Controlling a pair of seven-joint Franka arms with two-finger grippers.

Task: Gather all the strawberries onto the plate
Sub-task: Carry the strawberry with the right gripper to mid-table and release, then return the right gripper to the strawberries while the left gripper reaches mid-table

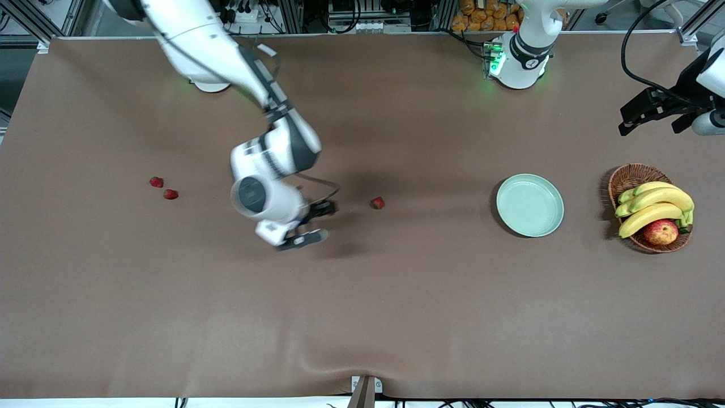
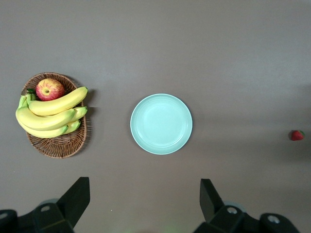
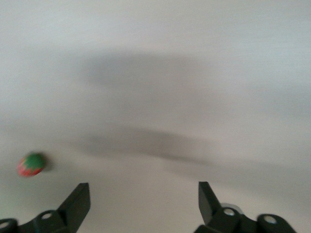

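Three strawberries lie on the brown table. One strawberry (image 1: 378, 203) (image 3: 32, 164) (image 2: 297, 135) rests alone near the middle, between my right gripper and the plate. Two more strawberries (image 1: 156, 182) (image 1: 170, 194) sit close together toward the right arm's end. The pale mint plate (image 1: 529, 204) (image 2: 161, 124) holds nothing. My right gripper (image 1: 328, 221) (image 3: 144, 199) hangs low over the table beside the lone strawberry, open, with nothing between its fingers. My left gripper (image 1: 651, 122) (image 2: 145, 199) waits high over the left arm's end, open and empty.
A brown wicker basket (image 1: 628, 177) (image 2: 57, 145) with bananas (image 1: 651, 209) and a red-yellow apple (image 1: 660, 232) stands beside the plate at the left arm's end. The cloth has a wrinkle at the table's near edge (image 1: 340, 362).
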